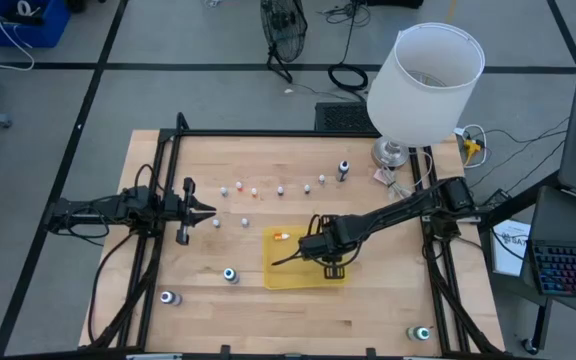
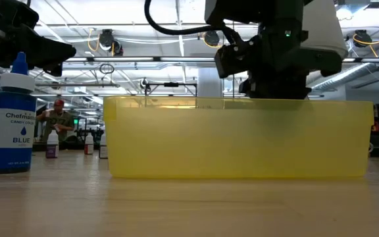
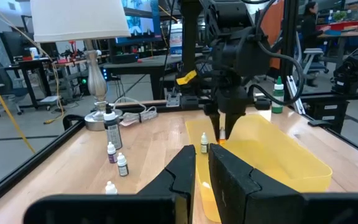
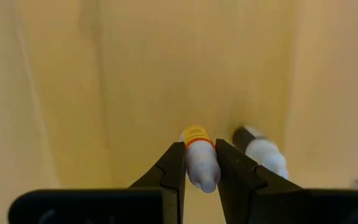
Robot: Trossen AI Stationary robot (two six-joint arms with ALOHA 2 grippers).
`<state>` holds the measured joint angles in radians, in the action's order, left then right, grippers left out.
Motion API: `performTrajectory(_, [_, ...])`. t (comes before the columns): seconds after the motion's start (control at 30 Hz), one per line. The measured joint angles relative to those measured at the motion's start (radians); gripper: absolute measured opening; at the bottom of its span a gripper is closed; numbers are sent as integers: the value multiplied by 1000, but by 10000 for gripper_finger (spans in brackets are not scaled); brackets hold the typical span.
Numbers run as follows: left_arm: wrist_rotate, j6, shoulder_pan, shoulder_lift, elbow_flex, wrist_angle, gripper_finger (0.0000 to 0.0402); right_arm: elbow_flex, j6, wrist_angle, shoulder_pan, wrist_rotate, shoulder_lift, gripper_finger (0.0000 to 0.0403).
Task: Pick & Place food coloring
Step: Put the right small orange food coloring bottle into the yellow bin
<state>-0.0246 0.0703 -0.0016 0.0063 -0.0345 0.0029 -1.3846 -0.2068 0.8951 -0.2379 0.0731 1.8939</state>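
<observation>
High view looks straight down over the whole table (image 1: 368,310). Low view skims level along its surface, tight against the yellow tray (image 2: 239,138). Right wrist view peers down inside that tray; left wrist view faces it across the table.

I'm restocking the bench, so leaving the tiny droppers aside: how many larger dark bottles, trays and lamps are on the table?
Larger dark bottles: 4
Yellow tray: 1
Table lamp: 1
Total: 6
</observation>
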Motion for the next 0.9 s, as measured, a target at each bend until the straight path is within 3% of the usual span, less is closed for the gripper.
performTrajectory(0.57, [0, 0, 0, 0, 0, 0, 51, 61, 36, -110, 10, -53, -2, 52])
performTrajectory(0.9, [0, 0, 0, 0, 0, 0, 51, 62, 33, -100, 10, -51, -1, 133])
